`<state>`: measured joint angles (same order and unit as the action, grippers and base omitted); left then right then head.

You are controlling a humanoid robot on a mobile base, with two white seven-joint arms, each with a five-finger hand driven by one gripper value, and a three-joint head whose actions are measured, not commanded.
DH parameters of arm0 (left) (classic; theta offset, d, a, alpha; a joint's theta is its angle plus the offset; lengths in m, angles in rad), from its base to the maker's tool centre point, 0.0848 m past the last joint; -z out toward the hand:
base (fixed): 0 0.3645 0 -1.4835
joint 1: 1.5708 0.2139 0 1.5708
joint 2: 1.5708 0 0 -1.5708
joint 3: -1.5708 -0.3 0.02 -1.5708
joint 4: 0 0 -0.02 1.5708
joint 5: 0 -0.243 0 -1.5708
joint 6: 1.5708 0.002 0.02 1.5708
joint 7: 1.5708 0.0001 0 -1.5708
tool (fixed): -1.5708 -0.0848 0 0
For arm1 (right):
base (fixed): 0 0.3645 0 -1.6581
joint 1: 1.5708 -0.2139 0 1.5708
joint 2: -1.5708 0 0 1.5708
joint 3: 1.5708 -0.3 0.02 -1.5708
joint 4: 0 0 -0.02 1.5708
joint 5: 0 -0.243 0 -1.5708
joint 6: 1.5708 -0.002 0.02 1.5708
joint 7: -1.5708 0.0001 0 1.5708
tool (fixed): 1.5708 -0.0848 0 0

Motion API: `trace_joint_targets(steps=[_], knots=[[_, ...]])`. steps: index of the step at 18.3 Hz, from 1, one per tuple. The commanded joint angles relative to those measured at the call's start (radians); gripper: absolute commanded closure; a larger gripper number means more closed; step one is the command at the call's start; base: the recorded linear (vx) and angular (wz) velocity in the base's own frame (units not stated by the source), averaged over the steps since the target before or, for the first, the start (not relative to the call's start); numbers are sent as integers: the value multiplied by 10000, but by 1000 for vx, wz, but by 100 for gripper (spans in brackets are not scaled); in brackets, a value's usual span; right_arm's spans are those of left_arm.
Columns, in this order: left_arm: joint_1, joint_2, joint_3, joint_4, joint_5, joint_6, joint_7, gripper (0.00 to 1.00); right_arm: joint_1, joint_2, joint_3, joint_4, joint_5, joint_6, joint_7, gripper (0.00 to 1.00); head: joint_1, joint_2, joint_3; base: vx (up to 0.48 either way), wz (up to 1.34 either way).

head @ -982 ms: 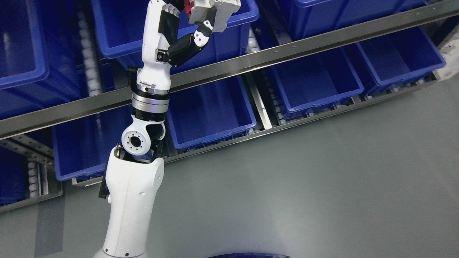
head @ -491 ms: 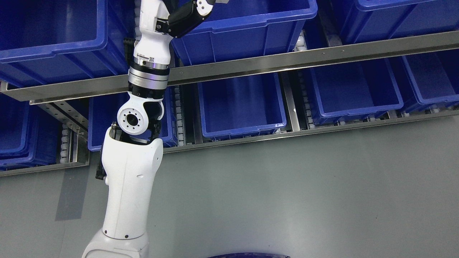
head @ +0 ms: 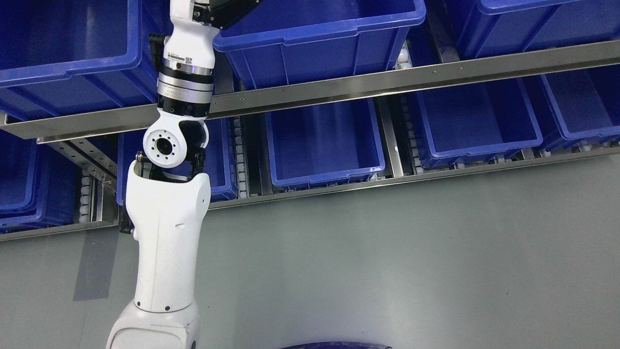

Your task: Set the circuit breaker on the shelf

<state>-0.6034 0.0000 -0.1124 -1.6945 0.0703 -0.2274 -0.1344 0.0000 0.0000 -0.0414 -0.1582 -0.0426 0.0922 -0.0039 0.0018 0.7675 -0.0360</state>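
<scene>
The left arm [head: 167,228] reaches up past the shelf rail [head: 368,82] toward an upper blue bin [head: 319,36]. Its hand is cut off by the top edge, so I cannot tell the fingers' state or any hold

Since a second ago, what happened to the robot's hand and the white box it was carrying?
The left arm reached further up toward the upper blue bin, so its hand and the white box with a red part have slipped past the picture's top edge. Whether the box is still held cannot be seen now. The camera also swung, so the shelf rail only looks more level; the bins themselves stayed in place.
</scene>
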Motion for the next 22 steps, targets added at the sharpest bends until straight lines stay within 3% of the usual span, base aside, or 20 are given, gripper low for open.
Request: trace_joint_targets(steps=[1,22], knots=[[-240,175,542,531,-74,96,-6,92,153,-175,0,2,12,-447,9,0,0,0,0,0,0],[-286,175,909,562,-258,111,40,92,153,-175,0,2,-4,-447,9,0,0,-2,0,0,0]])
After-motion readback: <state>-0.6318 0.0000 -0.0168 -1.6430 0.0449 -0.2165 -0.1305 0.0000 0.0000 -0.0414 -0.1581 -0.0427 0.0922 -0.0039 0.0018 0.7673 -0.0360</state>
